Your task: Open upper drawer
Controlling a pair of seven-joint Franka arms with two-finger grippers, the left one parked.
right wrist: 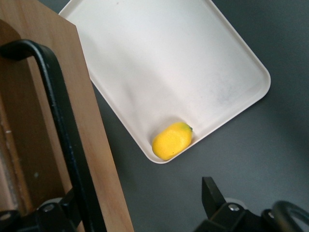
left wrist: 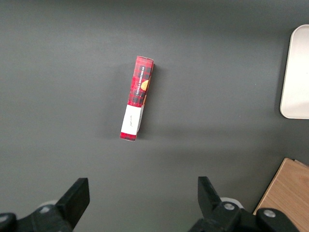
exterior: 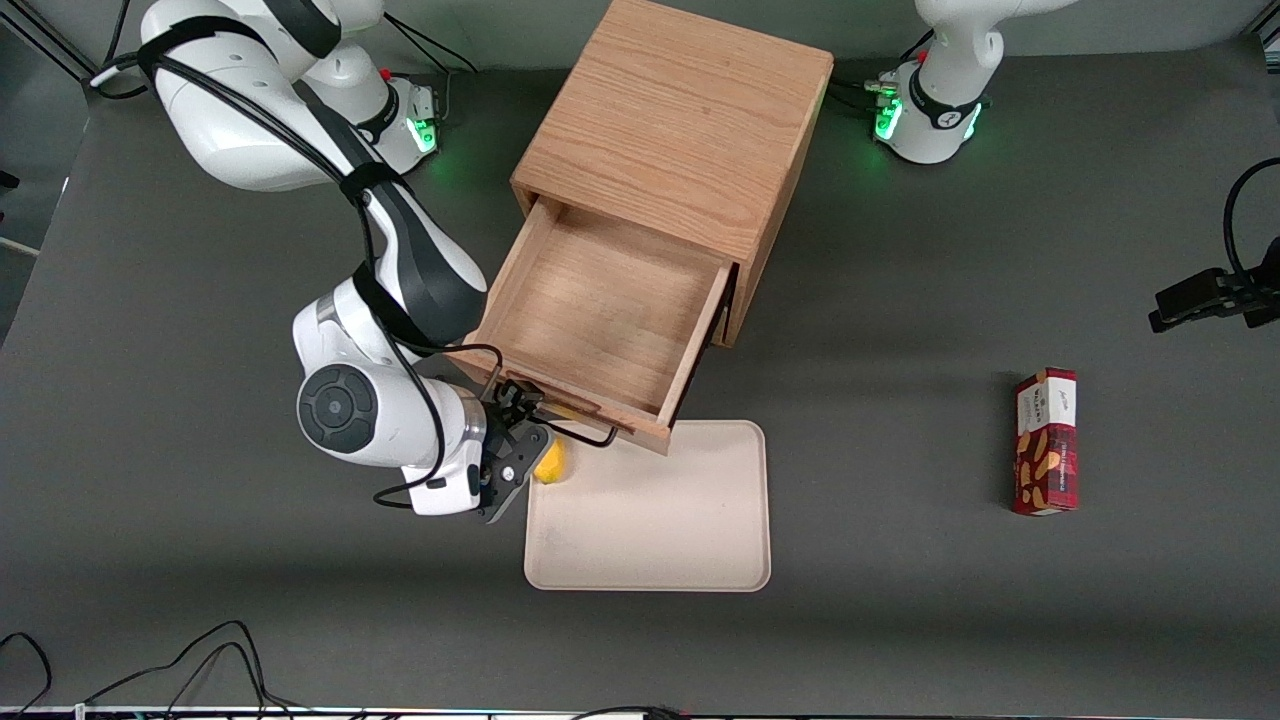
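The upper drawer (exterior: 600, 310) stands pulled far out of the wooden cabinet (exterior: 680, 120), and its light oak tray holds nothing. Its black wire handle (exterior: 585, 428) (right wrist: 58, 121) sits on the front panel, nearest the front camera. My right gripper (exterior: 518, 445) (right wrist: 142, 198) is at the handle's end toward the working arm, well above the table. It is open, fingers wide apart. One finger (right wrist: 72, 205) lies against the handle bar and the other finger (right wrist: 212, 193) hangs over bare table. Nothing is clamped.
A cream tray (exterior: 650, 520) (right wrist: 159, 58) lies on the table under the drawer's front, with a yellow lemon (exterior: 550, 462) (right wrist: 172, 140) in its corner beside my gripper. A red snack box (exterior: 1046, 440) (left wrist: 137, 96) lies toward the parked arm's end.
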